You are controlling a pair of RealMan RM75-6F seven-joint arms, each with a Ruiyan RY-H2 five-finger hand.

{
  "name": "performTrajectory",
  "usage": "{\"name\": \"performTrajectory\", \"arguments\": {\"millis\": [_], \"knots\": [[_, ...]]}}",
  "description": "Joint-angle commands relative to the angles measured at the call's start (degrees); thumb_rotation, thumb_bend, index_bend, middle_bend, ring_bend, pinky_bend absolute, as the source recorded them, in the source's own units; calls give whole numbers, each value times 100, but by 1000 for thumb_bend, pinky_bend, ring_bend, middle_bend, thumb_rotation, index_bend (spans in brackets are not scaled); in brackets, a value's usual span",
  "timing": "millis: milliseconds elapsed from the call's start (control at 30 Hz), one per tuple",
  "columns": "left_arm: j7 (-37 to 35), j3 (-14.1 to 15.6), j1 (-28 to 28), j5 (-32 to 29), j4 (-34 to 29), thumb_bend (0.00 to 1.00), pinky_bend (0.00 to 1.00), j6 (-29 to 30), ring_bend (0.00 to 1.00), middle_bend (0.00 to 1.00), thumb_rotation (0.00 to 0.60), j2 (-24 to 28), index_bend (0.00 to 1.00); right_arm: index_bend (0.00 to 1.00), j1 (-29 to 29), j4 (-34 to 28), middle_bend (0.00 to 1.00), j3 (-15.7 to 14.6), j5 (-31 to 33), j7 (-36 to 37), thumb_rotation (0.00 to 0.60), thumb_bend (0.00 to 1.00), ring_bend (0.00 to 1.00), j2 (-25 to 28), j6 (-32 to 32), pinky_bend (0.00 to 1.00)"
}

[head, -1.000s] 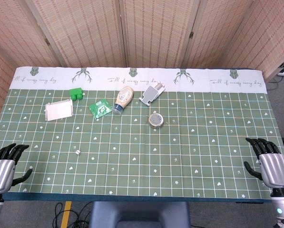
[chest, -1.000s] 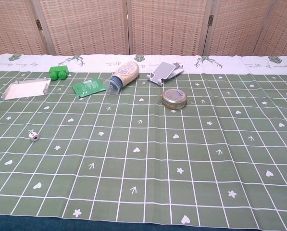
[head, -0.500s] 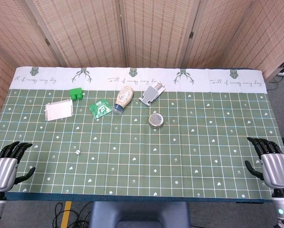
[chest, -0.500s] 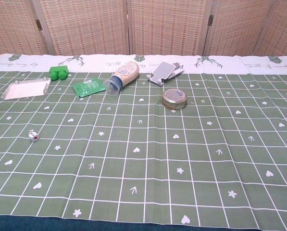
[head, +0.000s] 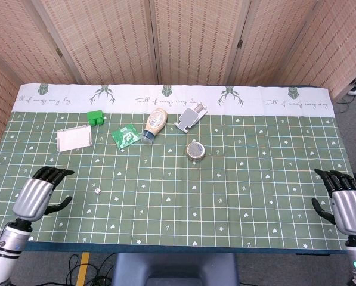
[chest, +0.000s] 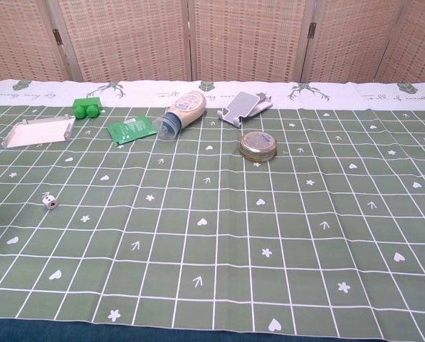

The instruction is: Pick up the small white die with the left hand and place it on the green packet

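Reach step, nothing grasped yet: left hand [head: 37,196] hovers over the near-left tabletop [head: 225,196], fingers loosely apart, empty, near but clear of the small white die [head: 97,190]. The die lies alone on a grid square, well apart from the green packet [head: 124,135], which lies flat further back beside the tipped-over sauce bottle [head: 155,124]. Next move probably needs the hand over the die and a fine pinch. Right hand [head: 347,205] is empty, fingers apart, at the near-right edge. White tray [head: 74,138] looks empty; round tin [head: 195,150] is lidded, contents hidden.
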Motion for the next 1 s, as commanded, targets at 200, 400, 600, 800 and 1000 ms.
{"name": "performTrajectory", "arguments": {"millis": [200, 400, 600, 800, 1000], "knots": [[76, 23, -852, 68, 186, 261, 737, -1213, 555, 627, 600, -177, 348, 202, 31, 36, 272, -14, 11, 64, 600, 246, 213, -10, -87, 246], [83, 49, -1284, -35, 608, 261, 869, -1777, 652, 759, 600, -540, 377, 202, 54, 84, 275, -18, 18, 89, 600, 246, 213, -22, -135, 249], [-83, 127, -1543, -149, 1086, 261, 974, -2094, 758, 871, 600, -973, 408, 202, 81, 106, 280, -13, 16, 103, 600, 246, 213, -12, -168, 249], [20, 197, -1663, -315, 1404, 261, 1000, -2270, 799, 917, 600, -1230, 424, 202, 86, 99, 281, 13, 9, 101, 600, 246, 213, 20, -130, 249], [119, 258, -1675, -579, 1700, 261, 1000, -2400, 803, 922, 600, -1363, 445, 202, 94, 100, 281, 20, 4, 117, 600, 246, 213, 42, -126, 249]]}}
